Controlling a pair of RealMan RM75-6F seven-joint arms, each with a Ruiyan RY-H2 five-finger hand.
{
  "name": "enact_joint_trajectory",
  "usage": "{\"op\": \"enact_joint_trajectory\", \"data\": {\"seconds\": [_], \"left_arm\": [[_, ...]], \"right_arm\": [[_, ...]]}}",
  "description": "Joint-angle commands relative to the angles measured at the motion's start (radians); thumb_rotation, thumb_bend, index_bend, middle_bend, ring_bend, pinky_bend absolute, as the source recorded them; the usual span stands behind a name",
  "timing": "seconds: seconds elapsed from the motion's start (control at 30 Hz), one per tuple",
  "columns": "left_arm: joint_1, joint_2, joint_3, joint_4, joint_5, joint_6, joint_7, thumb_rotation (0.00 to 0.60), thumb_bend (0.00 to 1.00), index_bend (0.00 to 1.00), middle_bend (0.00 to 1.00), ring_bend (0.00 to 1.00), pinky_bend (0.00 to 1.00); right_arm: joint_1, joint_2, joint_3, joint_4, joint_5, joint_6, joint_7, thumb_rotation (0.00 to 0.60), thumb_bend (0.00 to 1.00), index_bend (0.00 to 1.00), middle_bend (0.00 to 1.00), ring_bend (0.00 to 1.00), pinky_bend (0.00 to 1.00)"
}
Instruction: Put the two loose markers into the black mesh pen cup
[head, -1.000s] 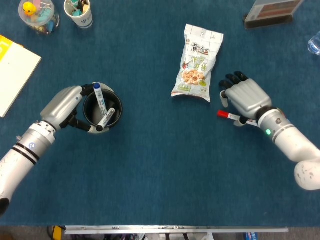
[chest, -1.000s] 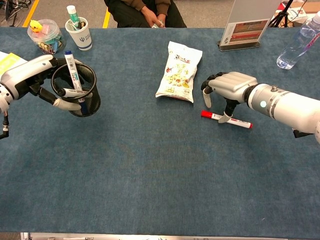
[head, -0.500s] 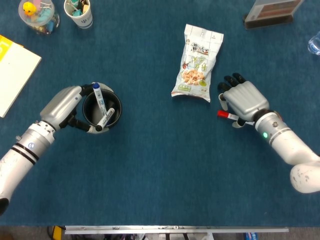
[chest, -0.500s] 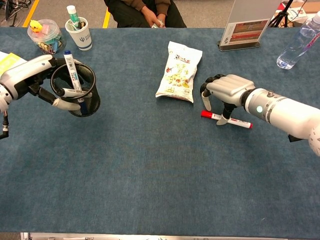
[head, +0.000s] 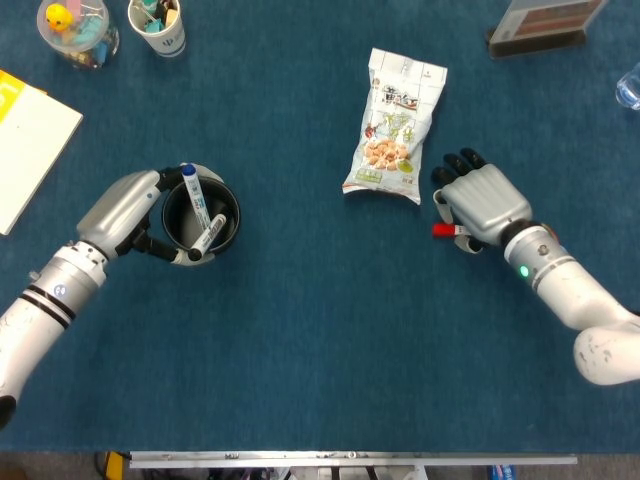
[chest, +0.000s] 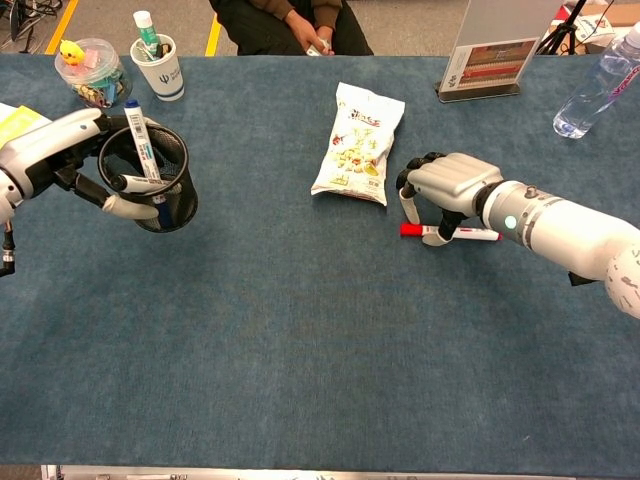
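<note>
My left hand (head: 122, 207) (chest: 55, 148) grips the black mesh pen cup (head: 201, 214) (chest: 150, 182) from its left side. A blue-capped marker (head: 192, 190) (chest: 139, 135) stands in the cup, and a black-tipped marker (head: 211, 236) leans across its rim. The red-capped marker (head: 443, 230) (chest: 450, 233) lies on the blue cloth to the right of centre. My right hand (head: 485, 203) (chest: 447, 185) sits over it, thumb in front and curled fingers behind, closing on it near its red cap. Most of the marker's body is hidden under that hand in the head view.
A snack bag (head: 396, 127) (chest: 357, 143) lies just left of my right hand. At the far left stand a paper cup (chest: 159, 63) of pens, a clear jar (chest: 88, 70) and a notepad (head: 25, 145). A sign stand (chest: 492, 45) and water bottle (chest: 600, 85) are at the far right.
My right hand moved left and lower onto the red marker, its fingers curled in, and the marker swung slightly flatter. My left hand and the cup barely shifted.
</note>
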Motion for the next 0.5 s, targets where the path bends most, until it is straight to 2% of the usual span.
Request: {"op": "enact_joint_trajectory", "data": {"seconds": [0.03, 0.5], "left_arm": [[0.0, -0.001, 0.0, 0.001, 0.001, 0.0, -0.001, 0.6, 0.11, 0.29, 0.4, 0.39, 0.34], [0.001, -0.006, 0.001, 0.006, 0.003, 0.002, -0.007, 0.6, 0.11, 0.29, 0.4, 0.39, 0.34]], "right_arm": [[-0.002, 0.001, -0.002, -0.004, -0.005, 0.002, -0.002, 0.6, 0.23, 0.55, 0.2, 0.0, 0.0], [-0.012, -0.005, -0.007, 0.002, -0.03, 0.006, -0.01, 0.6, 0.27, 0.59, 0.22, 0.0, 0.0]]}}
